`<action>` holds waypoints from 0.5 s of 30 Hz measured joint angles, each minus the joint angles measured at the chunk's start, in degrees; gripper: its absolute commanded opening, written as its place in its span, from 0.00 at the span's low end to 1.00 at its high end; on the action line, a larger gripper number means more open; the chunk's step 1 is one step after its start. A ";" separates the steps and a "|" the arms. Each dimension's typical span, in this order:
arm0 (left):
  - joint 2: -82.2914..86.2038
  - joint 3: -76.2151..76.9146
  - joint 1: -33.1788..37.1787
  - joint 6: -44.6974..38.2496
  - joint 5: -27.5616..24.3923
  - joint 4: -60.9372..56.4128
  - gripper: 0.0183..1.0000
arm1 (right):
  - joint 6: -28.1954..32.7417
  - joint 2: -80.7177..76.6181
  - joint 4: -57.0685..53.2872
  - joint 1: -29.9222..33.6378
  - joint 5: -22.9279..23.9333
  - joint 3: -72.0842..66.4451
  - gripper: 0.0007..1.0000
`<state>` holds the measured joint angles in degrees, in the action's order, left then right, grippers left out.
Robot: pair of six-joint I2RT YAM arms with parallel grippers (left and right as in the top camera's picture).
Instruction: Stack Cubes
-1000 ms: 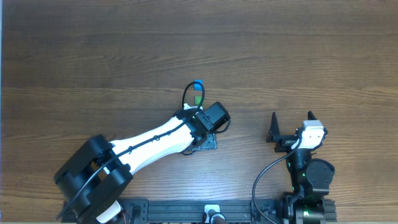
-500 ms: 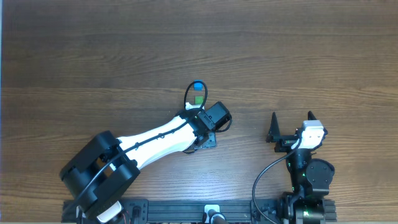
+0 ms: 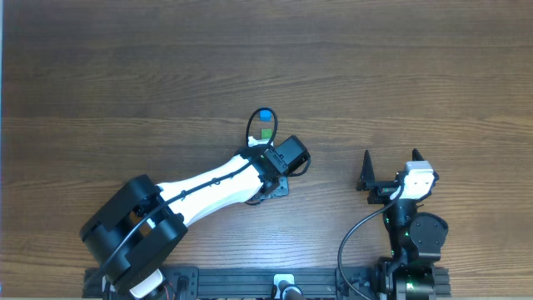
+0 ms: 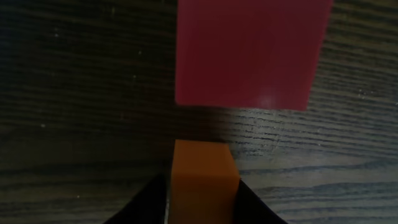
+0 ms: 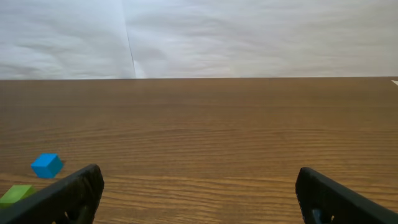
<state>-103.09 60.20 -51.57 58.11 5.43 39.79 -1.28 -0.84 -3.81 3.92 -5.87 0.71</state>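
Observation:
In the left wrist view my left gripper (image 4: 203, 190) is shut on an orange cube (image 4: 204, 177), held low over the wooden table. A red cube (image 4: 252, 53) lies on the table just beyond the orange one. From above, the left gripper (image 3: 278, 183) sits at the table's middle, and the arm hides both of those cubes. A blue cube (image 3: 265, 116) and a green cube (image 3: 265, 132) lie just past it, also seen as the blue cube (image 5: 46, 165) and green cube (image 5: 15, 194). My right gripper (image 3: 390, 163) stands open near its base, holding nothing.
A black cable (image 3: 250, 129) loops from the left wrist beside the green cube. The wooden table (image 3: 125, 75) stretches bare to the far, left and right sides. A pale wall (image 5: 249, 37) rises behind the table's far edge.
The left arm's elbow has shifted a little to the right and the wrist edged slightly up the picture. The right arm has not moved.

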 measured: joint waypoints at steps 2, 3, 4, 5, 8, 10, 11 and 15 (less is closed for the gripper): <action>0.00 0.00 0.00 0.02 -0.02 -0.02 0.27 | 0.04 0.00 0.00 0.00 0.00 0.00 0.99; 0.00 0.00 0.00 0.00 0.00 0.00 0.26 | 0.00 0.00 0.00 0.00 0.00 0.00 0.99; 0.00 0.00 0.00 0.00 0.00 0.00 0.26 | 0.00 0.00 0.00 0.00 0.00 0.00 0.99; 0.00 0.00 0.00 0.00 -0.02 0.00 0.25 | 0.04 0.00 0.00 0.00 0.00 0.00 0.99; 0.00 0.00 0.00 0.00 0.00 0.00 0.24 | -0.04 0.00 0.00 0.00 0.00 0.00 0.99; 0.00 0.00 0.00 0.00 0.00 0.04 0.24 | 0.02 0.00 0.00 0.00 0.00 0.00 0.99; 0.00 0.00 0.00 0.00 0.00 0.17 0.24 | 0.00 0.00 0.00 0.00 0.00 0.00 0.99; 0.39 0.00 0.00 0.00 -0.02 1.57 0.23 | 0.02 0.00 0.00 0.00 0.00 0.00 0.99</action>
<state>-102.69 60.20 -51.57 58.11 5.41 41.36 -1.26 -0.84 -3.81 3.92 -5.87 0.71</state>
